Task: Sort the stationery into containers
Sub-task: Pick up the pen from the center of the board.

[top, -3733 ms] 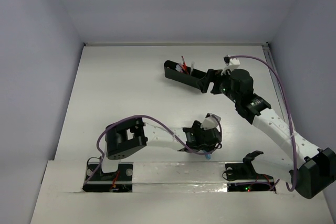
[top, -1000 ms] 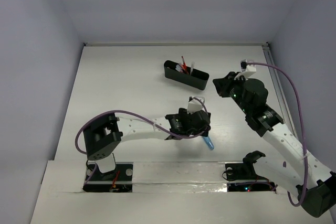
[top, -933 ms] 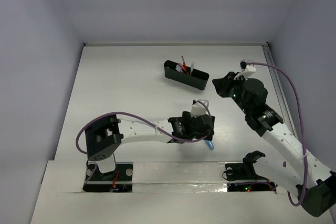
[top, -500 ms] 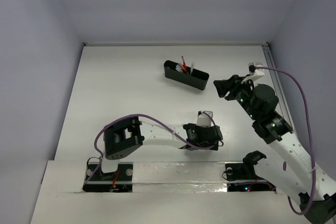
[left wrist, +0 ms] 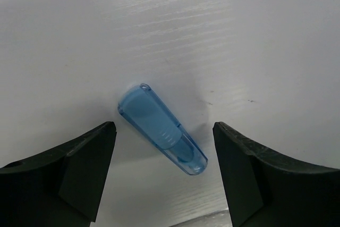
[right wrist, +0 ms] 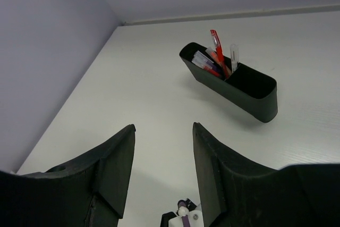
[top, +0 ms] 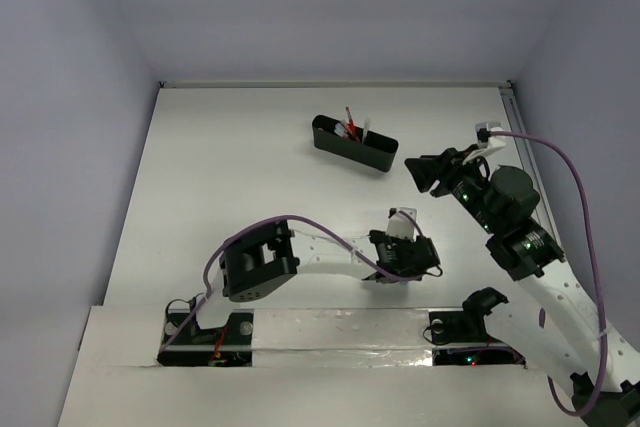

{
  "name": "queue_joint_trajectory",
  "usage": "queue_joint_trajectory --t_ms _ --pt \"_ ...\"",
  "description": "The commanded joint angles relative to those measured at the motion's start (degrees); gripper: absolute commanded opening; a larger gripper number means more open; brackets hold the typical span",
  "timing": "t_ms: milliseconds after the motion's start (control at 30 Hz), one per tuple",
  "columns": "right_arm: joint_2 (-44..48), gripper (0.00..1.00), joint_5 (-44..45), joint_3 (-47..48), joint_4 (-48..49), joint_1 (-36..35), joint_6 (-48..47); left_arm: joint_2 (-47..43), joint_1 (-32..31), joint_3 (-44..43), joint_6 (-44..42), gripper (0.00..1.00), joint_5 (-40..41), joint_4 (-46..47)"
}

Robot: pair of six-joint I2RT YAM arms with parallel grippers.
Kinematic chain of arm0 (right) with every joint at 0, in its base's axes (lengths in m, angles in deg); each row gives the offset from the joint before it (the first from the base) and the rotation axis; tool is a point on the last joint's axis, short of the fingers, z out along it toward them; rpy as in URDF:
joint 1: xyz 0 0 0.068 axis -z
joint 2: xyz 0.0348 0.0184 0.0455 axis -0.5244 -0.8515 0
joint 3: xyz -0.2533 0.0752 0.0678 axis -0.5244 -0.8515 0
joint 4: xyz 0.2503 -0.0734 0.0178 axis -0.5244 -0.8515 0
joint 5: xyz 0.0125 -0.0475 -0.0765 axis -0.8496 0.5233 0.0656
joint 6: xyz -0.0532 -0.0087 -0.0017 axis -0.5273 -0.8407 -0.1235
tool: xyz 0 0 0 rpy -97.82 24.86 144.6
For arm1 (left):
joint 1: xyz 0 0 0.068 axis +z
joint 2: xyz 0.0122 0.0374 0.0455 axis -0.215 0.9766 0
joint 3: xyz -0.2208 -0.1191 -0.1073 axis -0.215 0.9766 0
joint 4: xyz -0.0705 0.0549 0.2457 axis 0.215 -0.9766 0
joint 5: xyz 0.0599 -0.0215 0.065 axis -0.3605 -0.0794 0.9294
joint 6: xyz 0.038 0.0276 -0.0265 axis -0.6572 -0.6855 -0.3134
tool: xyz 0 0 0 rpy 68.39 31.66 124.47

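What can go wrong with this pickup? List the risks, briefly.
1. The translucent blue capsule-shaped piece lies diagonally between the fingers of the open left gripper; closing may spin or squirt it out.
2. The right gripper hangs near the black plastic container; the carry could crowd it.

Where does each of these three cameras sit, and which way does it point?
Top external: above and behind the arms, looking down on the white table; left gripper and right gripper both show.
Left wrist: on the left arm, looking down at a slant at a blue capsule between its own open fingers.
Right wrist: on the right arm, looking across the table at the black container of pens, past its fingers.
Shared: top and right wrist both show the container.
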Motion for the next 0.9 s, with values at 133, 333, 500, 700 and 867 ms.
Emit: queue_joint_trajectory --t_ms 133,333,500,700,867 --pt "1.65 0.52 -0.79 0.06 0.67 0.04 -0.39 4.34 0.03 -6.61 -0.62 0.61 7.19 -9.85" --pt "2.00 0.52 -1.14 -0.03 0.94 0.04 0.14 6.54 -0.50 -8.55 -1.50 0.51 6.67 -10.12" --pt "2.44 0.52 0.00 -0.29 0.59 0.04 -0.04 7.24 -1.02 -9.08 -1.50 0.40 6.40 -9.94" --pt "2.88 0.52 1.23 -0.21 -0.03 0.04 -0.39 7.68 -1.02 -9.17 -2.20 0.24 7.28 -8.89" --pt "2.88 0.52 1.32 -0.47 -0.03 0.04 -0.30 5.67 -1.02 -7.50 -5.02 0.00 11.48 -6.25"
